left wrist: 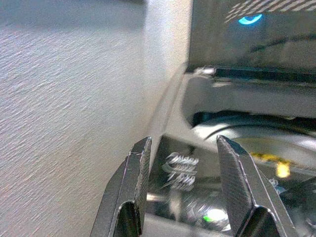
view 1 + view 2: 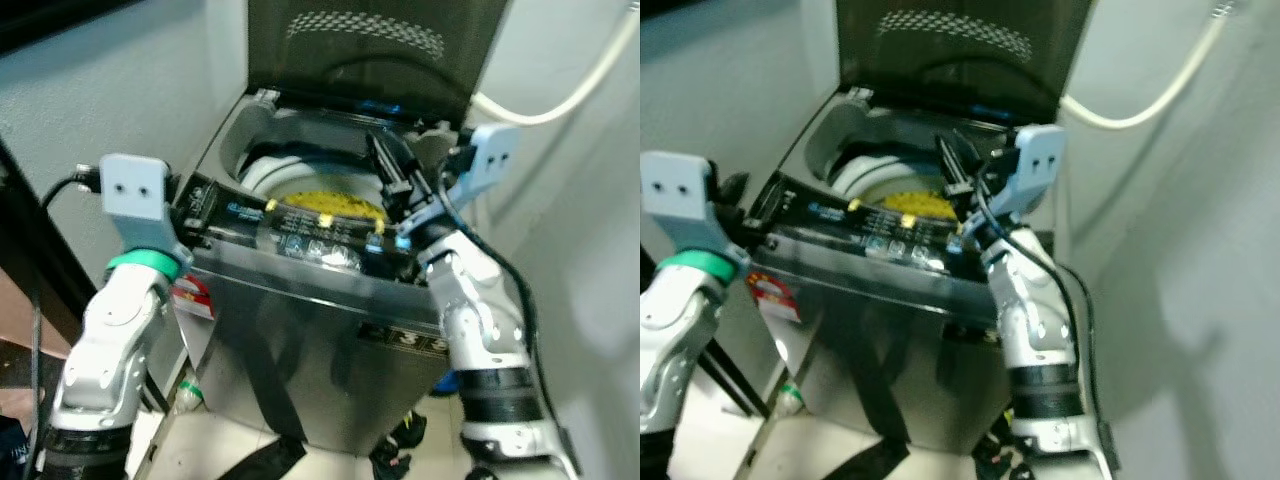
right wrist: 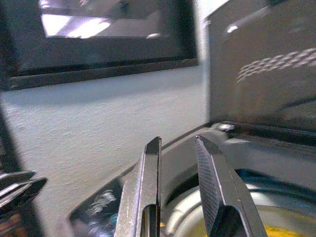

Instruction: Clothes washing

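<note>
Both claws are up at the top-loading washing machine [image 2: 330, 330], one at each front corner. Left gripper [image 1: 180, 168] sits at about nine o'clock on the tub opening, over the near-left corner of the glossy control panel [image 2: 300, 238]; in its wrist view the two black fingers [image 1: 136, 177] stand well apart with nothing between them, the panel's printed markings showing through the gap. Right gripper [image 3: 177, 163] reaches in from about three o'clock, its long black fingers [image 2: 392, 172] held above the rim of the drum [image 2: 262, 172] and angled toward the back of the machine. From its wrist camera the fingers stand a little apart, a narrow gap between them, and they grip nothing.

Down in the drum, at the middle of the opening, lies a yellow garment [image 2: 335, 204], visible past the white inner ring. It is clear of both grippers. The dark lid [image 2: 370, 45] stands raised at twelve o'clock, leaning back against the wall, with a pale patterned patch near its top. A cream hose [image 2: 570, 95] curves across the wall at about two o'clock, beyond the right arm. On the machine's front at roughly eight o'clock there is a red-and-white sticker [image 2: 192, 296]. A dark strap [image 2: 262, 400] lies on the pale floor, reflected in the grey front panel.
</note>
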Controlling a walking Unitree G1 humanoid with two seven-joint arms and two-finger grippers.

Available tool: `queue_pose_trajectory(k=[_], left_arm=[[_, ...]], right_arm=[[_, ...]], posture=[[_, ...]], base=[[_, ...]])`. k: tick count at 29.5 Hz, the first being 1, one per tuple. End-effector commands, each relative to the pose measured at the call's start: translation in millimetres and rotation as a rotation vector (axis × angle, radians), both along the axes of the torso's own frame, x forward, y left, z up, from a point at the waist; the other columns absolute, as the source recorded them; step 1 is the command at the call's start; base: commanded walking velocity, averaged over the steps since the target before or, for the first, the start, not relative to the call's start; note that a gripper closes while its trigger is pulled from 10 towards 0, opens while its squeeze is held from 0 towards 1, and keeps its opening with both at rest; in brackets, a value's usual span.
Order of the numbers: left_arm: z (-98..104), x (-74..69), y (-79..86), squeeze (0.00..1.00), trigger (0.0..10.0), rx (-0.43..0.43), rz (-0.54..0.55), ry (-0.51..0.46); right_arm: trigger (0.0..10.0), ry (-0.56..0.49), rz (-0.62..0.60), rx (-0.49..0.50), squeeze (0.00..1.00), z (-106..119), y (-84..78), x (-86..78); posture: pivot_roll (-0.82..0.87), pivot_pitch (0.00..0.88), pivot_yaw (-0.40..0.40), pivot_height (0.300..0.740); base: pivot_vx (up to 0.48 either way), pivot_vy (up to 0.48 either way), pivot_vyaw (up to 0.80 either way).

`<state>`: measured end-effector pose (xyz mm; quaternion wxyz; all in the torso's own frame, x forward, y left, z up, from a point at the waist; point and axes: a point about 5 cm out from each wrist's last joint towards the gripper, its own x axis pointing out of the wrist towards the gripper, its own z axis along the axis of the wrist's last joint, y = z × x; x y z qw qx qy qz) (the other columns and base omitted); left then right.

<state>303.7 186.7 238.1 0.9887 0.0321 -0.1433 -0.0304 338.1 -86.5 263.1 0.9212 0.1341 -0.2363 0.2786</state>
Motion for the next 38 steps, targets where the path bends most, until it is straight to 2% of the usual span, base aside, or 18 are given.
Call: queue_pose_trajectory(k=[1,17,29,38], left_arm=[[-4.1,0.2,-5.0,0.00,10.0,0.007,-0.021,0.017],[-14.7,-3.4,-3.6,0.00,10.0,0.010,-0.025,0.051],[-18.6,-0.4,-8.1,0.00,10.0,-0.017,-0.044,0.059],[-33.0,-2.5,8.2,0.00,10.0,-0.034,-0.014,0.100]], right_arm=[[10.0,0.002,-0.024,-0.006,0.00,-0.9,-6.9,-0.1],[10.0,0.049,-0.064,0.011,0.00,-10.8,-15.6,0.5],[10.0,0.077,-0.106,-0.035,0.00,-22.6,-22.6,0.2],[10.0,0.104,-0.124,-0.044,0.00,-36.2,-25.0,-1.3]], posture=[[0.09,0.000,-0.042,0.740],[0.08,0.000,-0.028,0.740],[0.07,0.000,-0.035,0.740],[0.09,0.000,0.002,0.740]], base=[[0.000,0.000,0.80],[0.000,0.000,0.80],[0.000,0.000,0.80],[0.000,0.000,0.79]])
